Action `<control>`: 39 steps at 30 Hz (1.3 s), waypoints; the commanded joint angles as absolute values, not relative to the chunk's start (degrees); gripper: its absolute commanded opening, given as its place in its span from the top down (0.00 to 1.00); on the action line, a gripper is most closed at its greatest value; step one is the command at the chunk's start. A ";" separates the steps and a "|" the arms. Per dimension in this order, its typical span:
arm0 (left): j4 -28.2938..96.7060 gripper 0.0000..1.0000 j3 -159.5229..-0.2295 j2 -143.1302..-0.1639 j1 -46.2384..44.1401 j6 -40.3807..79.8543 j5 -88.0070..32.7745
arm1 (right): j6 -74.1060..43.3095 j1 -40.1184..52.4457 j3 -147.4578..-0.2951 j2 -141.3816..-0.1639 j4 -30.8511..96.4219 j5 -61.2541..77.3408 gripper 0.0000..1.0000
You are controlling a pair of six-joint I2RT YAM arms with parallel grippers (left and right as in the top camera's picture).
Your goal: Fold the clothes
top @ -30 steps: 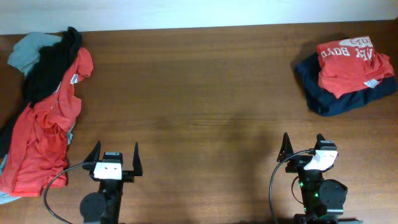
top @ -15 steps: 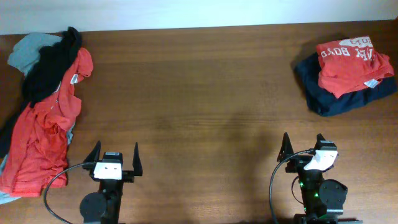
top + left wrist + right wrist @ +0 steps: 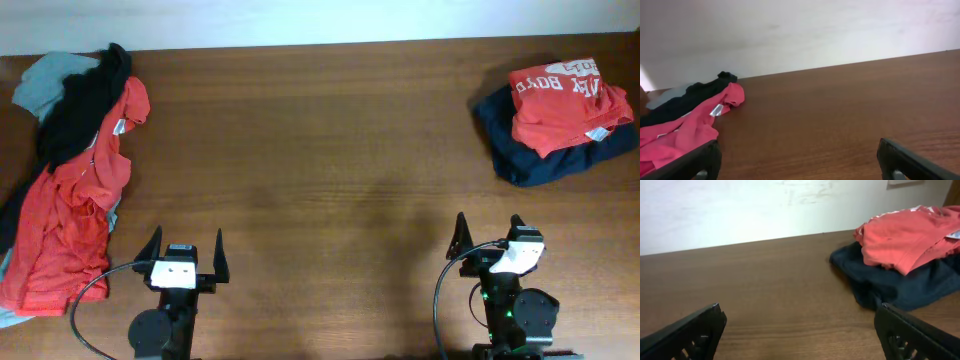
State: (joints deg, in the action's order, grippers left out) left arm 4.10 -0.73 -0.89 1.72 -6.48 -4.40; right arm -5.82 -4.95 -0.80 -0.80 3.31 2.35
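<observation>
Left gripper (image 3: 187, 242) low at the near edge of the table (image 3: 320, 150), jaws wide apart and empty, right gripper (image 3: 487, 228) equally agape, nothing held, crumpled clothes pile (image 3: 75, 190) heaped far left, folded red shirt (image 3: 560, 100) resting on folded navy garment (image 3: 525, 165) far right.

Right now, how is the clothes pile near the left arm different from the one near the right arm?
The left pile is loose and crumpled; the right stack is folded. The left pile sprawls long along the table edge; the right stack is compact. The left pile mixes red, black and grey-blue; the right stack shows only red over navy. Both lie on the table.
</observation>
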 commanded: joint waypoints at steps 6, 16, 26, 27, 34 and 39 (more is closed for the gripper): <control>3.09 0.01 -0.51 -0.34 1.54 -7.38 -4.25 | -7.01 -5.28 -0.32 -0.21 -0.78 7.60 0.02; -8.49 0.01 -0.82 -0.54 1.50 -5.26 -12.58 | -7.62 -5.28 -2.70 -0.25 -0.75 9.08 0.01; -0.10 0.01 -19.73 -18.65 1.50 -5.23 -17.23 | -7.57 -5.28 -12.99 -9.06 1.39 13.06 0.01; 0.82 0.01 -22.50 -21.80 1.50 -6.15 -18.63 | -7.60 -5.28 -14.55 -10.85 1.43 13.72 0.01; 10.61 0.01 -42.44 -44.75 1.50 -6.35 -26.11 | -7.60 -5.28 -27.46 -25.74 5.72 17.65 0.02; 17.06 0.01 -50.57 -57.43 1.50 -6.28 -34.00 | -7.55 -5.28 -39.07 -39.48 17.39 20.05 0.02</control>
State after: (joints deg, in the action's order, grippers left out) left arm 15.33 -47.31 -52.12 1.72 -5.61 -26.37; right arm -7.31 -4.95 -33.26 -33.19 14.00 17.10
